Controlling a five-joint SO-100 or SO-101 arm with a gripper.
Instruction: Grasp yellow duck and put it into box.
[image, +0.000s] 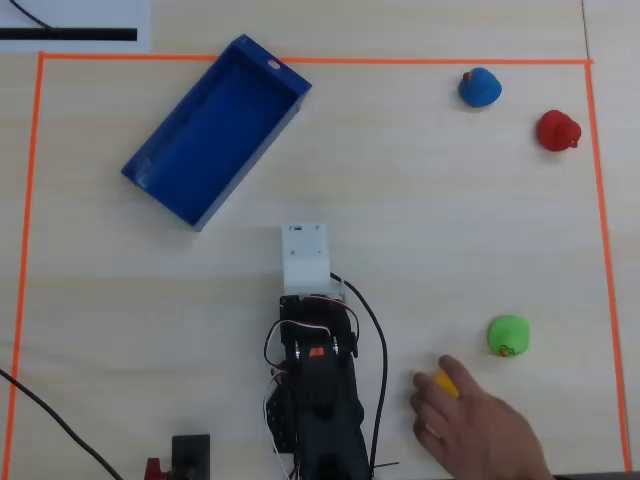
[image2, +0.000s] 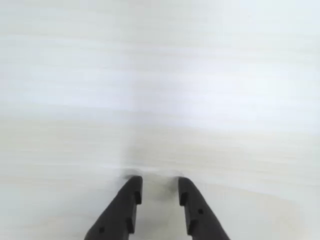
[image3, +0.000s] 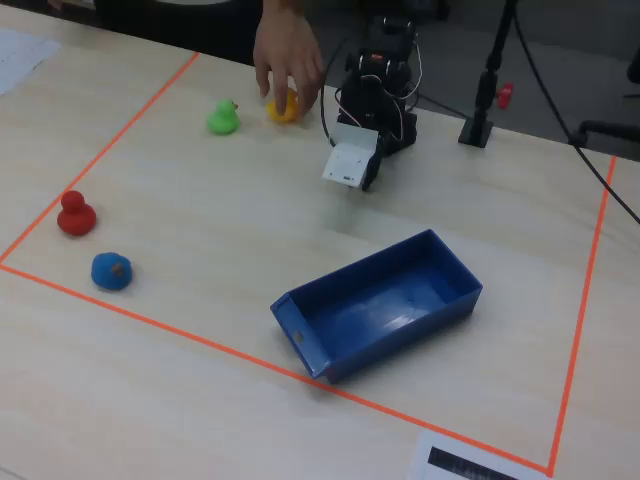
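Yellow duck (image: 446, 384) sat lower right in the overhead view, under a person's hand (image: 478, 425). Gripper (image2: 159, 191) slightly parted, pinching nothing. Box (image: 215, 128) upper left.

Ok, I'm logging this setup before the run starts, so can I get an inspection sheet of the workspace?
Surface: pale wood-grain table, orange tape border.
Job's things: small yellow rubber duck under a person's hand; large dark-blue plastic box empty.
Clutter: green duck, red duck, blue duck.
Grippers: black two-finger gripper slightly open, holding nothing.
Cables: black wires along the arm.
Surroundings: black stand behind the table.
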